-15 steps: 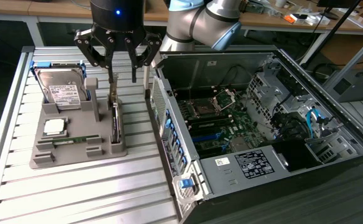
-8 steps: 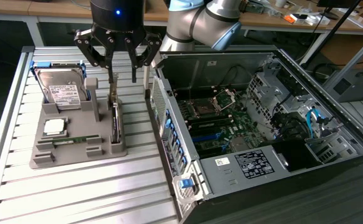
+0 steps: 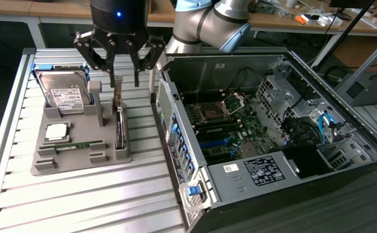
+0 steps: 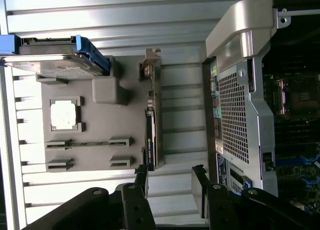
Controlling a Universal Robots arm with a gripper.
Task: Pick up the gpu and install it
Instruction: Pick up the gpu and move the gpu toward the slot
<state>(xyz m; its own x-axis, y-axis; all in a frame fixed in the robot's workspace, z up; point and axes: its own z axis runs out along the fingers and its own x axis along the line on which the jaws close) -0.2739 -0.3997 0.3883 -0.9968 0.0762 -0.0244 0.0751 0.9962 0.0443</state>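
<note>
The gpu (image 3: 119,121) stands on its edge in a slot along one side of a grey holder tray (image 3: 78,158), seen as a thin dark card with a silver bracket at its far end. In the wrist view the gpu (image 4: 151,135) runs edge-on along the tray's side. My gripper (image 3: 124,82) hangs just above the card's bracket end, open, with nothing between its fingers. From the wrist camera, the gripper (image 4: 171,187) has one black finger in line with the card and the other off to its side.
The tray also holds a silver hard drive (image 3: 65,94) in a blue frame, a CPU chip (image 3: 57,130) and a green RAM stick (image 3: 78,144). An open computer case (image 3: 259,126) lies to the exterior view's right, close beside the tray. Both rest on a slatted aluminium table (image 3: 97,199).
</note>
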